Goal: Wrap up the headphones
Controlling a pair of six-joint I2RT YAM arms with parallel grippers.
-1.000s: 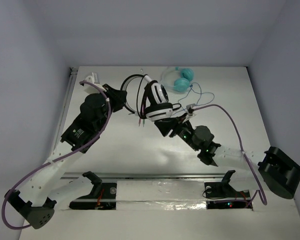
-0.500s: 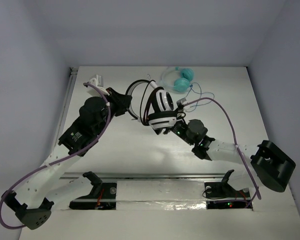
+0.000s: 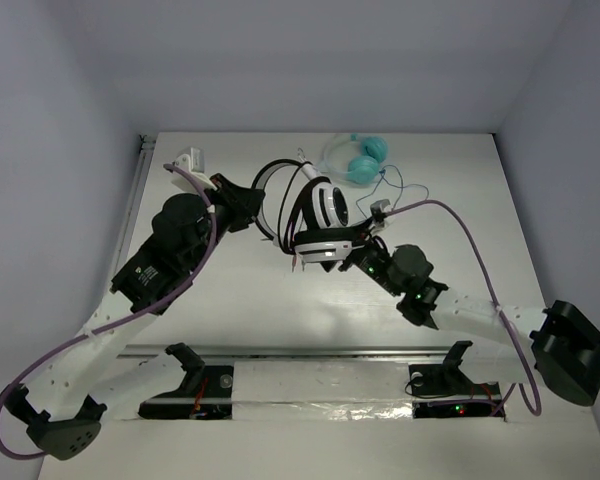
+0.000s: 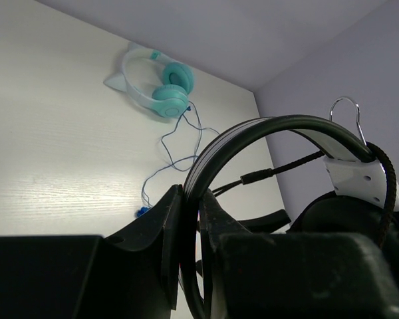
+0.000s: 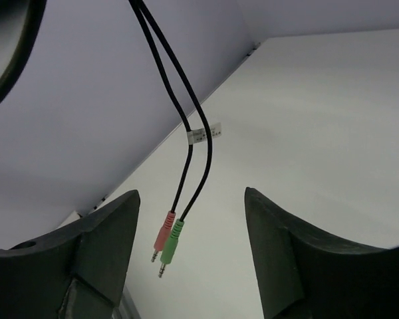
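Behind the headphones, teal headphones

The left arm runs from its elbow, low at the left, up and forward, with its wrist turned to the right. The left gripper is clamped tight, its 2 fingers pinching the black headband of the headphones between them. The right arm lies low and long, reaching in from the far right toward the middle. The right gripper points left, near the left one, its 2 fingers standing wide apart.
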